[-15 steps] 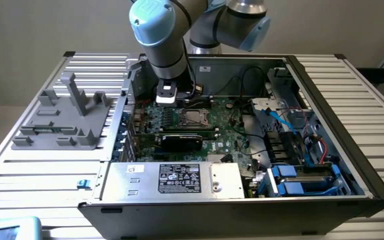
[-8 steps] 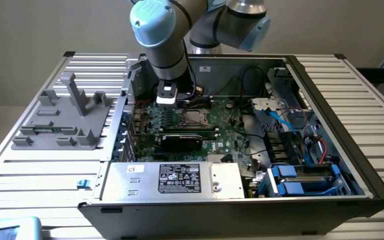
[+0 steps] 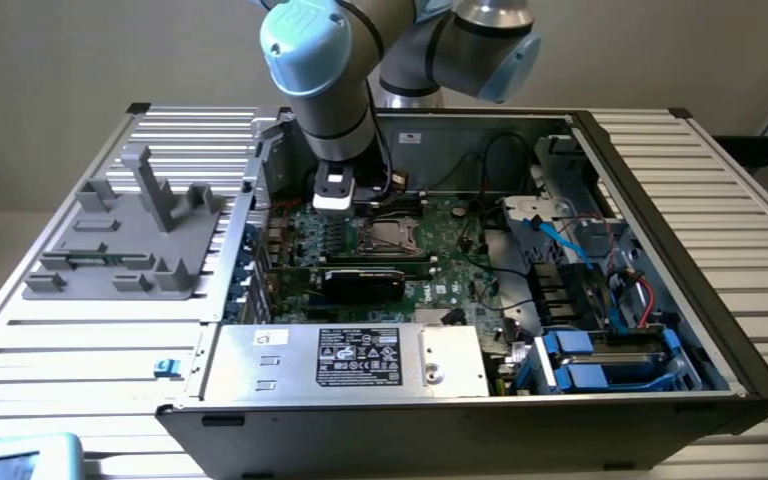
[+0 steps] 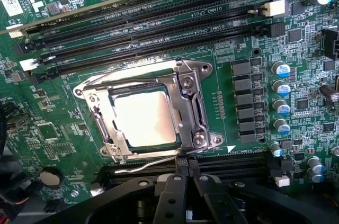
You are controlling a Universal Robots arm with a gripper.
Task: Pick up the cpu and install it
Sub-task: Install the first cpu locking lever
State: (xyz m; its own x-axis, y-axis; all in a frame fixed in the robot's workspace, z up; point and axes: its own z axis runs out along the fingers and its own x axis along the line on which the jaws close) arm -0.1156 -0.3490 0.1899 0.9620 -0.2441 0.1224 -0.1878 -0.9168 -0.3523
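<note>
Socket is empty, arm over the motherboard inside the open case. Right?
No. The socket holds the cpu, seated inside its metal frame, per the wrist view. The arm is over the motherboard inside the open case.

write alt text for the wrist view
A silver cpu lies in the metal-framed socket on a green motherboard. Long black memory slots run beside the socket, and the black end effector hangs close to it.

Pale slatted table [image 3: 64, 350], open black computer case [image 3: 491, 432] standing on it, grey plastic rack [image 3: 131, 235] beside the case on the exterior view's left, small blue clip [image 3: 164, 367] near the case.
</note>
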